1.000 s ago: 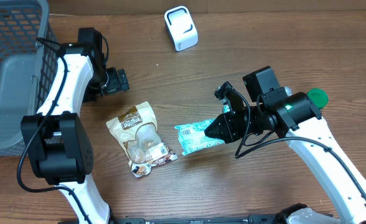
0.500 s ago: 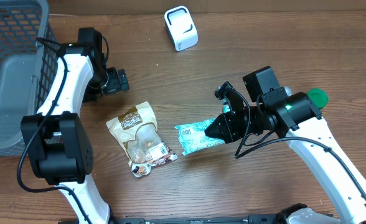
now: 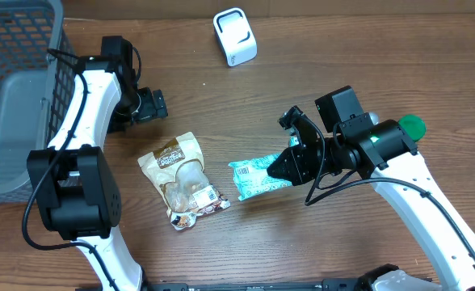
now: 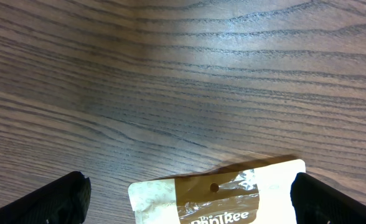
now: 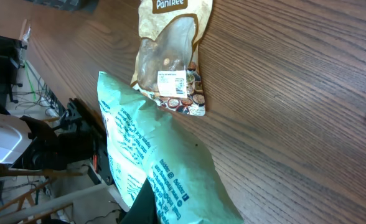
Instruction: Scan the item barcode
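Currently, the right fingers [image 3: 284, 166] are clenching the green packet [image 3: 254, 179], not yet presenting its barcode to the white scanner [image 3: 235, 36]; the left fingers [image 4: 52, 202] are hanging released, empty.

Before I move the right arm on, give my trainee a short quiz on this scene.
1. True or false: the right end effector is shut on the green packet.
2. The white scanner is: A) on the table, ungripped; B) gripped by an arm; C) under the packet.
3. Fill in: the left end effector is ____, holding nothing.
Key: 1 true; 2 A; 3 open.
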